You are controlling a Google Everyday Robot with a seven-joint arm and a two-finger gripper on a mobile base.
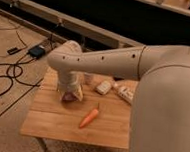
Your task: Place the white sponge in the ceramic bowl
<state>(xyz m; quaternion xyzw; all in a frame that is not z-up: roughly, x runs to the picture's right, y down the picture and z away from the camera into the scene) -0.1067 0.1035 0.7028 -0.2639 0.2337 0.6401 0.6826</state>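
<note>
The white sponge (103, 87) lies on the wooden table (54, 122), right of my wrist. The ceramic bowl (65, 98) is mostly hidden under my gripper; only a dark maroon edge shows between its fingers. My gripper (73, 94) hangs down from the pale arm over the bowl, at the table's back left. It is apart from the sponge, which lies a short way to its right.
An orange carrot (89, 117) lies near the table's middle front. A longer pale lumpy object (124, 93) lies right of the sponge. A pale cup (88, 79) stands behind the wrist. Black cables and a box (36, 51) lie on the floor at left.
</note>
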